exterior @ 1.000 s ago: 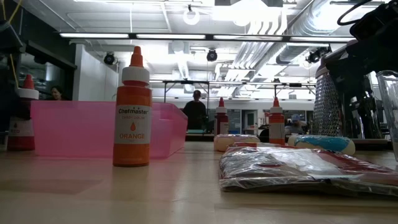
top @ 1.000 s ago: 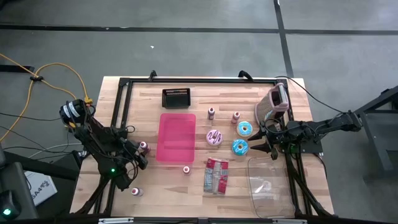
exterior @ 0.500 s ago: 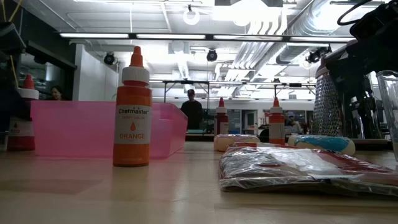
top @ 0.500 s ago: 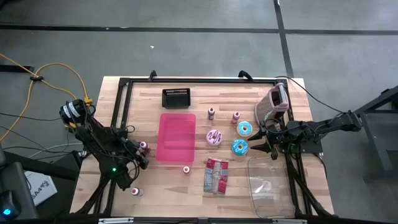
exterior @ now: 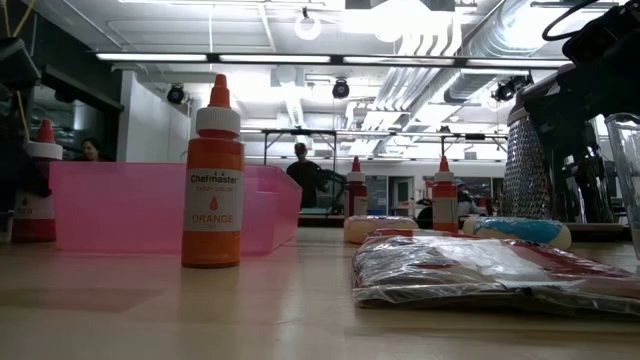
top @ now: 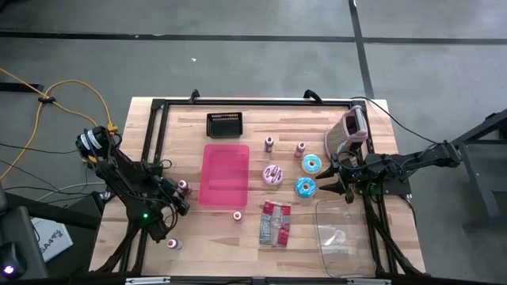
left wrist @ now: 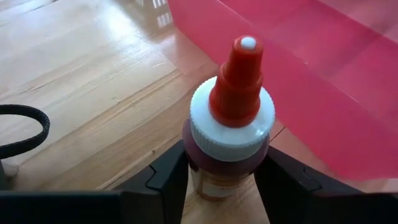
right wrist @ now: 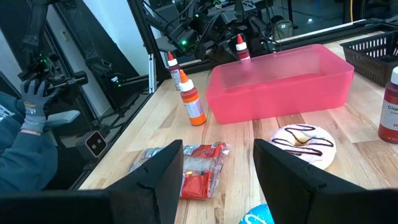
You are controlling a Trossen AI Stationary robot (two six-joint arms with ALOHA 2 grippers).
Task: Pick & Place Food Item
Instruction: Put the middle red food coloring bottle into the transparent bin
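Narrowed since the earlier frame: left gripper [left wrist: 217, 180], jaws now touching both sides of the red-capped bottle [left wrist: 229, 121], upright on the tabletop [left wrist: 81, 81] beside the pink tray [left wrist: 323, 81], ready for lifting. Right gripper [right wrist: 217, 171]: released, idle above donuts.

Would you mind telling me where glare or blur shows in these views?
Left wrist view: window glare streaks the table beside the sharp red-capped bottle. Low view: bright ceiling lights; the orange bottle is sharp, the near tabletop soft. High view: even light.
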